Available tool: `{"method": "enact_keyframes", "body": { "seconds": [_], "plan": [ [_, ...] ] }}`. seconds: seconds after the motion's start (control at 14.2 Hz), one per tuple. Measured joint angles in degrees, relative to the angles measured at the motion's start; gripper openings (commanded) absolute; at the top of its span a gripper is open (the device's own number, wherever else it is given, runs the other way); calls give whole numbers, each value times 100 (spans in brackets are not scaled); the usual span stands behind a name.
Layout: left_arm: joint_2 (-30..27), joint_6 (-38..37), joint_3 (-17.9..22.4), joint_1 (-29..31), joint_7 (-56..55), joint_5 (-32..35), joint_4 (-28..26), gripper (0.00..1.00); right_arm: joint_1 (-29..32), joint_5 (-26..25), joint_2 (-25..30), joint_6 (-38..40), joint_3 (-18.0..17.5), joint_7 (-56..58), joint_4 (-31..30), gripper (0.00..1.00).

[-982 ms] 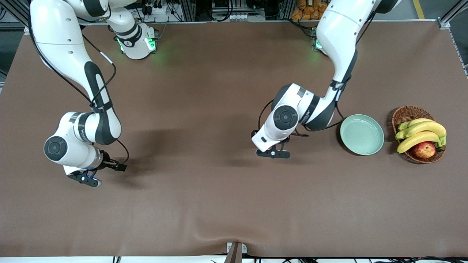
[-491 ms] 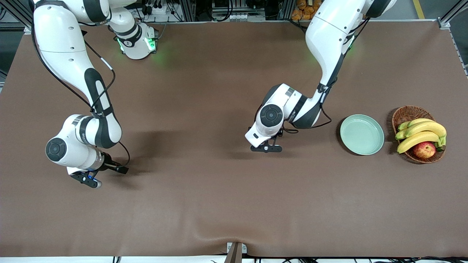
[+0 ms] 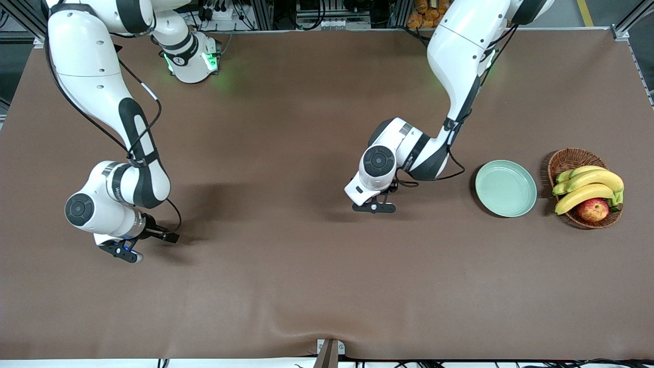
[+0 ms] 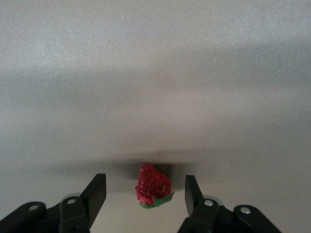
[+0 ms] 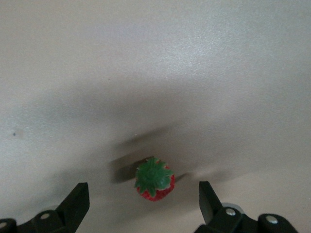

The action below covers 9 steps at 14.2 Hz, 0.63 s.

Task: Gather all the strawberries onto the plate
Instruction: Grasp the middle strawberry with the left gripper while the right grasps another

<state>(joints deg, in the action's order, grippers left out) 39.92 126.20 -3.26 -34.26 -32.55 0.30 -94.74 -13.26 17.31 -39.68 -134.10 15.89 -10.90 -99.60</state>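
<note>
Now, left gripper (image 4: 141, 194): I have it low over the middle of the table (image 3: 286, 286), and its jaws have drawn in from their widest around a strawberry (image 4: 154, 186); the fingers (image 4: 95, 191) sit either side of the berry with gaps showing, so nothing is gripped yet.
Left arm's shift: from a second ago it has moved away from the plate (image 3: 506, 188) to stop over this berry.
Right gripper (image 5: 143, 204): jaws as wide as before, parked low near the right arm's end of the table around a second strawberry (image 5: 155, 178), cap up, untouched; the arm has barely stirred.
Plate: pale green, holding nothing, beside the basket (image 3: 567, 159) of bananas (image 3: 587, 186) and an apple (image 3: 592, 209).
Third berry: I cannot find it.
Meaning: I judge the first pick is about to close; no berry is collected so far.
</note>
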Motion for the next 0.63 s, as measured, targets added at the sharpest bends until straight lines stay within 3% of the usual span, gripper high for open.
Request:
{"method": "enact_keyframes", "body": {
  "seconds": [0.63],
  "plan": [
    [0,90,0,-1,0,1,-38,56,13,16,-32,-3,-4,18,-53,100]
  ]
}}
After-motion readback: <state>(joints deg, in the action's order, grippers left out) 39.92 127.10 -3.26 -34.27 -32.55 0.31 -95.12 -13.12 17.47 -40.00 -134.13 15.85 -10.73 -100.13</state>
